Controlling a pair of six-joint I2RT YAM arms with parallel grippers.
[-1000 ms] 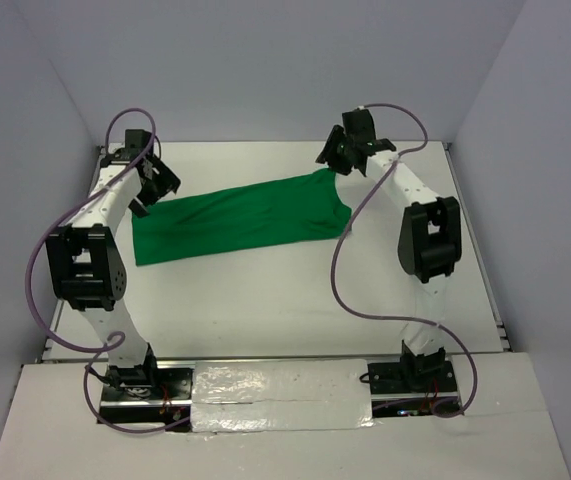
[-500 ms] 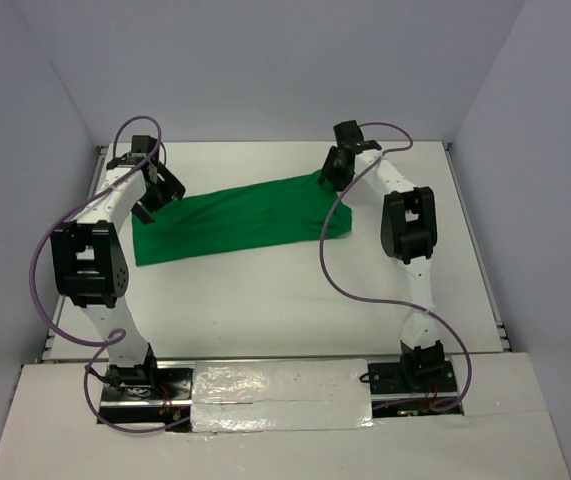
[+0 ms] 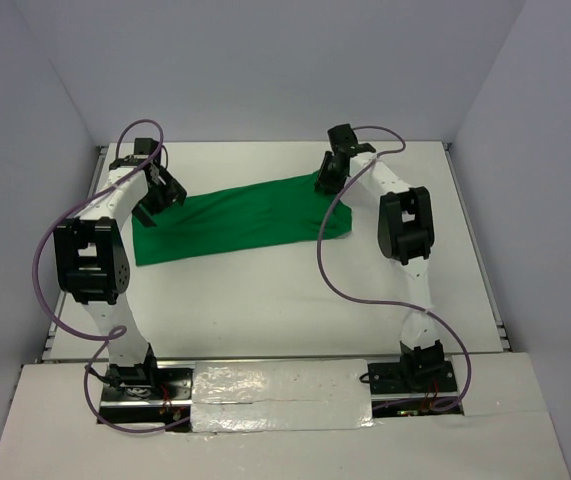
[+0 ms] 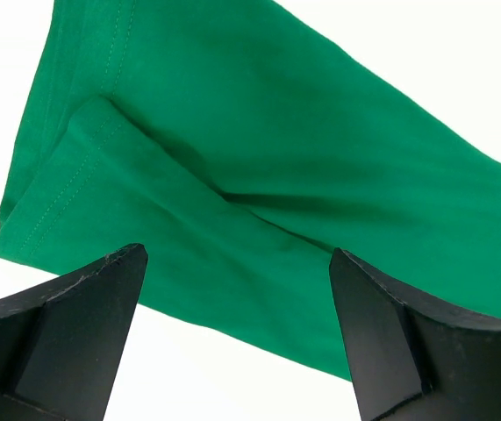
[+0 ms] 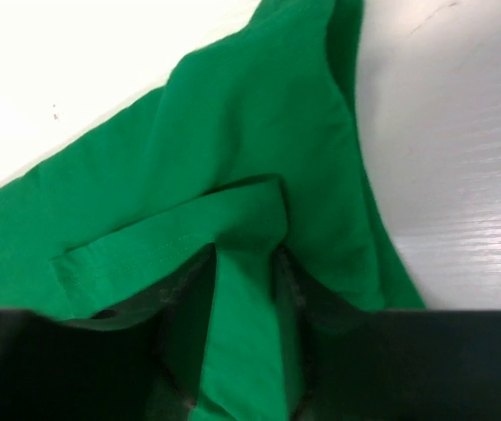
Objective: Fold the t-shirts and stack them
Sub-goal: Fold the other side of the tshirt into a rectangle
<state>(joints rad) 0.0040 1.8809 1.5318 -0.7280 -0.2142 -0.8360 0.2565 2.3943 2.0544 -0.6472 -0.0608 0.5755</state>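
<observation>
The bright green t-shirt (image 3: 245, 215) lies as a long folded strip across the far half of the white table (image 3: 295, 290). My left gripper (image 3: 157, 192) hovers open over the strip's left end; in the left wrist view its black fingers (image 4: 83, 307) straddle the near hem of the t-shirt (image 4: 259, 132), and nothing is between them. My right gripper (image 3: 328, 178) is at the strip's far right corner. In the right wrist view it (image 5: 246, 263) is closing on a fold of the t-shirt (image 5: 250, 132).
Grey walls enclose the table on three sides. Purple cables (image 3: 330, 270) loop off both arms. A silver taped strip (image 3: 280, 395) lies between the arm bases at the near edge. Bare table shows near and to the right of the shirt.
My right gripper has dropped onto the shirt's far right corner and is closing on the cloth. My left gripper has shifted slightly right over the left end.
</observation>
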